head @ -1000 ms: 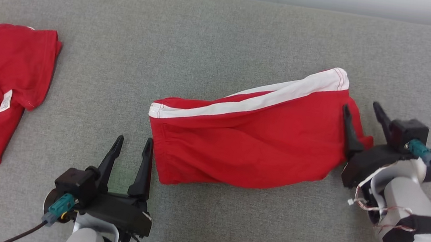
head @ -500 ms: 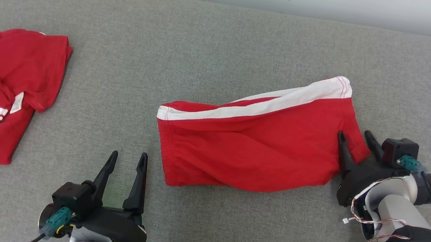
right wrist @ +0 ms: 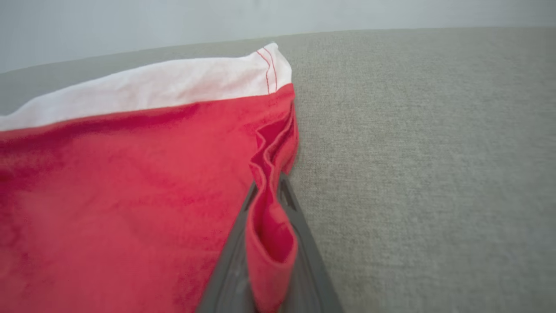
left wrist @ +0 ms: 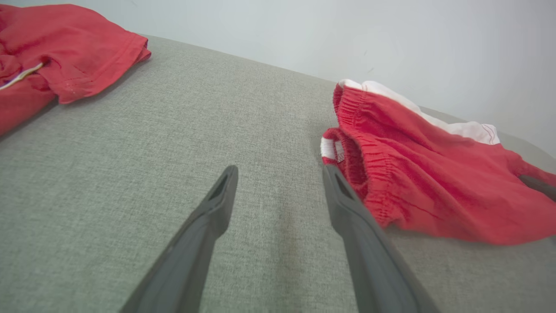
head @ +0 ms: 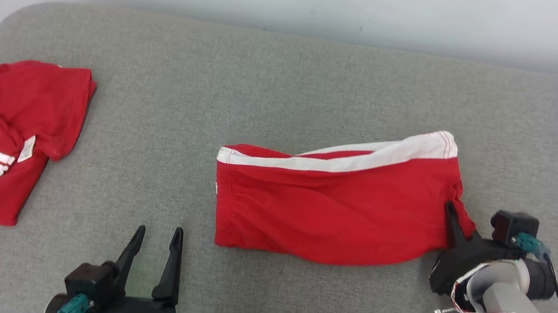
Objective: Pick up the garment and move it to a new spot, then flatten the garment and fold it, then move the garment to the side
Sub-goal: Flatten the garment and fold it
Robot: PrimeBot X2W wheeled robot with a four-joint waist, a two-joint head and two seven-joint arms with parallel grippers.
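Clenching the right hand (right wrist: 270, 191) on the right hem of the red, white-striped cloth shorts (head: 336, 210), lying centre-right on the grey fabric surface (head: 287, 84) — left hand (head: 159, 231) gaping, empty. Possibly risking the thin pinched fold slipping free on lifting.

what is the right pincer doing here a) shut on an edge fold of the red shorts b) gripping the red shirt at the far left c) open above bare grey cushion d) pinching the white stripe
a: in the right wrist view the right pincer has a fold at the edge of the red shorts clamped between its closed fingers.
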